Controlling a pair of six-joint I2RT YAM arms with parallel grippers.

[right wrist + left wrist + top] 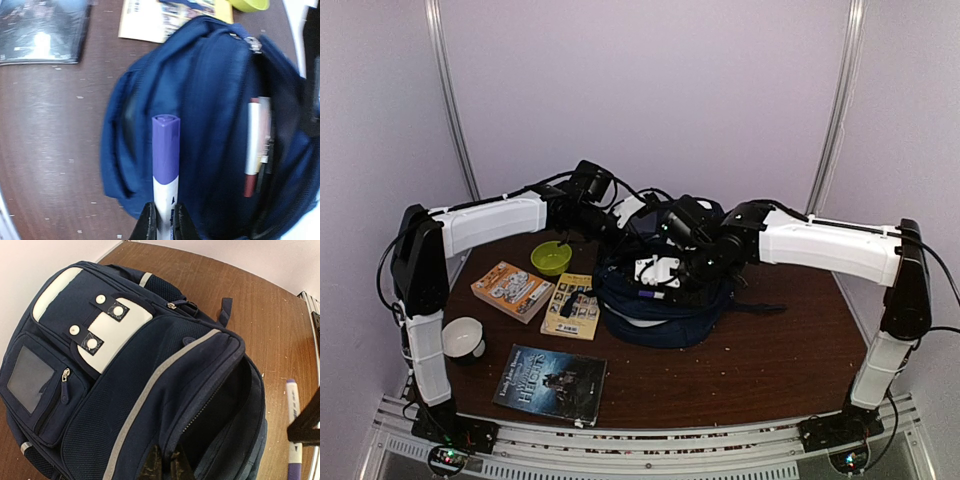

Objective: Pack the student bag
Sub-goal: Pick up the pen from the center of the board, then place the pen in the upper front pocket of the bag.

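Found large navy-blue fabric backpack (650,318) lying mid-table on brown wooden tabletop (770,350), main compartment unzipped (red-and-white pens (252,145) inside). Noted right gripper (162,222) clamped on purple-capped white marker (165,150), held over the bag. Noted left gripper (164,461) at the zip edge; closed on it.

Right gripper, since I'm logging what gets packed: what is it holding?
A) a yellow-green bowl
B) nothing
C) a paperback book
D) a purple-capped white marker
D: in the right wrist view the right gripper is closed on a purple-capped marker, which points out over the open student bag.
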